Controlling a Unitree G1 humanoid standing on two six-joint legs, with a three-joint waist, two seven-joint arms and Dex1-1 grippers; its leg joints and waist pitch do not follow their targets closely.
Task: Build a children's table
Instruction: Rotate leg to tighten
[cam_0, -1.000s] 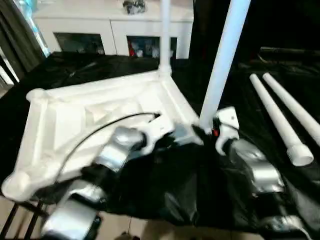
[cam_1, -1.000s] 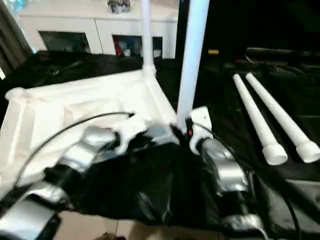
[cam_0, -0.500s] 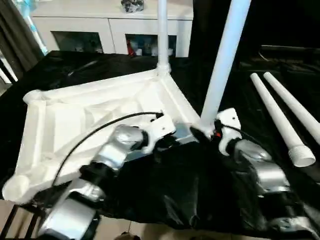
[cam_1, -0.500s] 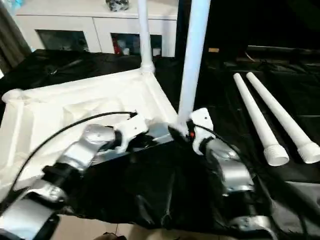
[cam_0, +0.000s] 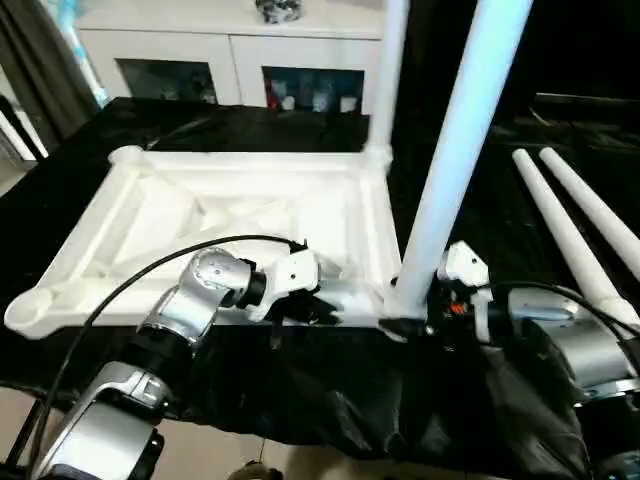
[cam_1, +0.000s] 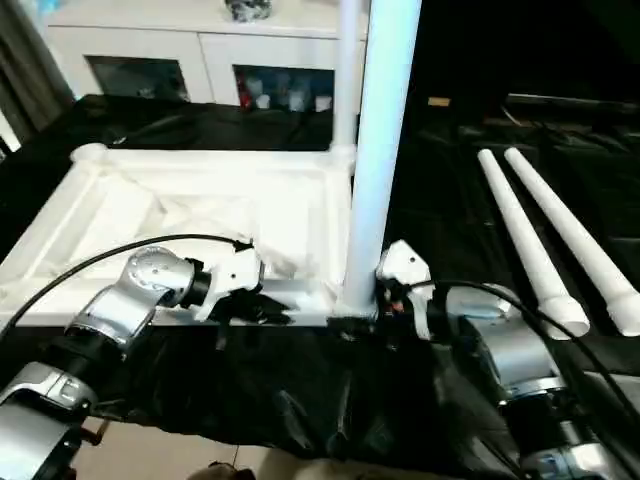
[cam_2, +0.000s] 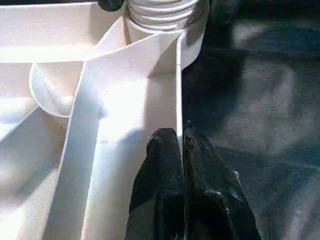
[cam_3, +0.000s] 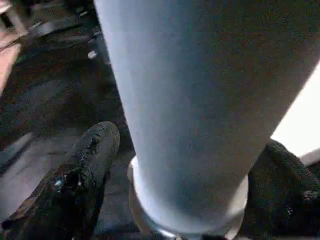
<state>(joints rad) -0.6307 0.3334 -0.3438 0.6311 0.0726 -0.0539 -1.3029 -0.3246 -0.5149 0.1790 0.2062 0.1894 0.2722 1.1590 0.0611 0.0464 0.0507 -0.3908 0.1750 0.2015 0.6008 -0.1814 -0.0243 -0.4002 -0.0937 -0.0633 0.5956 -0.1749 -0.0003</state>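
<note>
Tabletop (cam_0: 250, 215) swung square-on since earlier frame, upside down on black bench (cam_0: 90, 150). Left end effector (cam_2: 180, 150) pinched together on near rim. Right end effector (cam_3: 175, 170) fingers apart around near upright leg (cam_0: 455, 150). Behind: 2nd upright leg (cam_0: 385, 80), 2 loose legs (cam_0: 565, 215) right.

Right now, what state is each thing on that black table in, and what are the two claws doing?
Tabletop: upside down, ribbed underside up.
Near leg: upright in the near corner socket.
Far leg: upright in the far corner socket.
Two loose legs: lying side by side on the black table, not fitted.
Left gripper: pinched shut on the tabletop's edge wall.
Right gripper: fingers either side of the near leg's base.
</note>
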